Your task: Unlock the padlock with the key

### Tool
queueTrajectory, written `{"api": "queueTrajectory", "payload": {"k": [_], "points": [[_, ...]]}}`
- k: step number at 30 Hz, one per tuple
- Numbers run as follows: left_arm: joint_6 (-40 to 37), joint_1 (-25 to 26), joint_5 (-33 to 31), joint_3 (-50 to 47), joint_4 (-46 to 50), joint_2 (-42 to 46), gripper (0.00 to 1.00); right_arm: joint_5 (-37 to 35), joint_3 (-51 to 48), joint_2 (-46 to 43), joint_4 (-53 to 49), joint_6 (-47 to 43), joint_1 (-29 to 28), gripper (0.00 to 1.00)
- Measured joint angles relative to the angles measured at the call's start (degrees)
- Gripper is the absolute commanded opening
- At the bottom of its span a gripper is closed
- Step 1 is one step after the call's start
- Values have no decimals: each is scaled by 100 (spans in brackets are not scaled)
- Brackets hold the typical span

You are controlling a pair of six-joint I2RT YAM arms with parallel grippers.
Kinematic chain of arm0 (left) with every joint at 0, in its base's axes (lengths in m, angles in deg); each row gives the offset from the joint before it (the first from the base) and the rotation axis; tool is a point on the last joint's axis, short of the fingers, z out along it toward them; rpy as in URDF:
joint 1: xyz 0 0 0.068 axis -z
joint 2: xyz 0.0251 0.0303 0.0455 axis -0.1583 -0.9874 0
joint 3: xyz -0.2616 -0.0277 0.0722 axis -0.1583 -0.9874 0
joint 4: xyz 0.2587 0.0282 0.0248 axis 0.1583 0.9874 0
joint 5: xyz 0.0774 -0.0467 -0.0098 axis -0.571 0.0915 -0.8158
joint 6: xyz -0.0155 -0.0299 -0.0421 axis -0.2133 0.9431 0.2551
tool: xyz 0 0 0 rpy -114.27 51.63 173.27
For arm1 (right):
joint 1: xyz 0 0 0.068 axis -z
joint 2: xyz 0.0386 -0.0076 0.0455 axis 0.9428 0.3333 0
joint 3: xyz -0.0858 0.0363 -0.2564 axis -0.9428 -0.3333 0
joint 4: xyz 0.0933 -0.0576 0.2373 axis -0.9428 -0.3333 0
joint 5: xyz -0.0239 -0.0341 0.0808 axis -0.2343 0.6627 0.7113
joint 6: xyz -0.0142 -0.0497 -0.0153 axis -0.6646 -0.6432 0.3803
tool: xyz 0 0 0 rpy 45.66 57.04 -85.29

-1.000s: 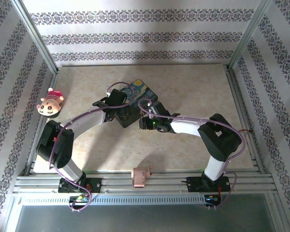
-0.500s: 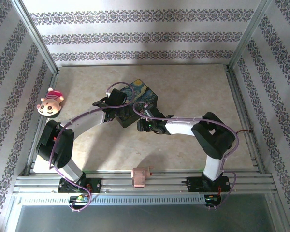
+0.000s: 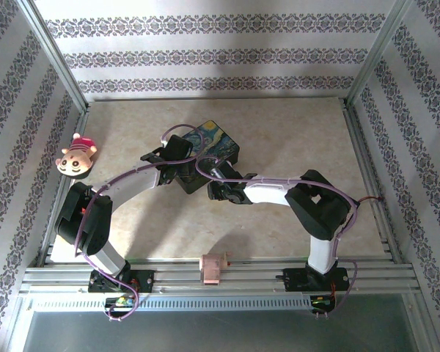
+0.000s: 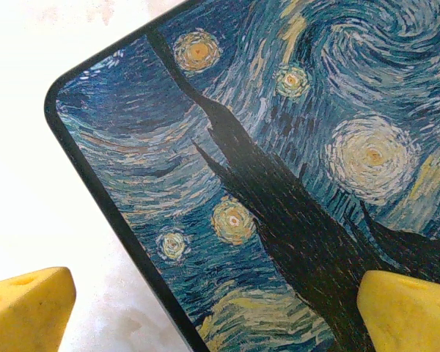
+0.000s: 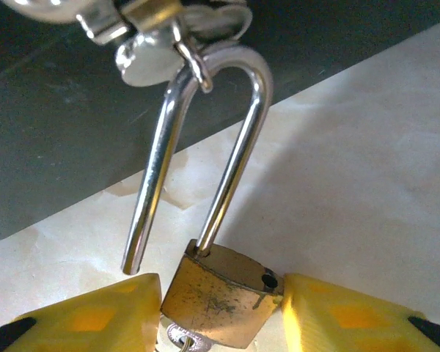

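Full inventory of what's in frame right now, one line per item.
painted box: 1, blue and yellow starry lid, table centre.
padlock: 1, brass body; silver shackle has one leg free and is hooked through the box's clasp.
plush toy: 1, pink and tan, table's left edge.
pink block: 1, on the near rail between the arm bases.
table: 1, beige.
left tool: 1, yellow pads, open over the box lid's corner.
right tool: 1, yellow pads, closing on the padlock body.
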Motion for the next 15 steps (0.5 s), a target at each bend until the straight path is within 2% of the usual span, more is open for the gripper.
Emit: {"api": "queueTrajectory", "payload": {"k": [9,13,15], "points": [[50,0,0,-2,-11,0,99,-184,-50,-7,85,369,0,26],[85,-2,0,-31,-66,0,99,-247,-120,-37,190,490,-9,13],[105,-2,2,-48,-92,2,99,-251,-170,-59,262,535,-9,1]]}}
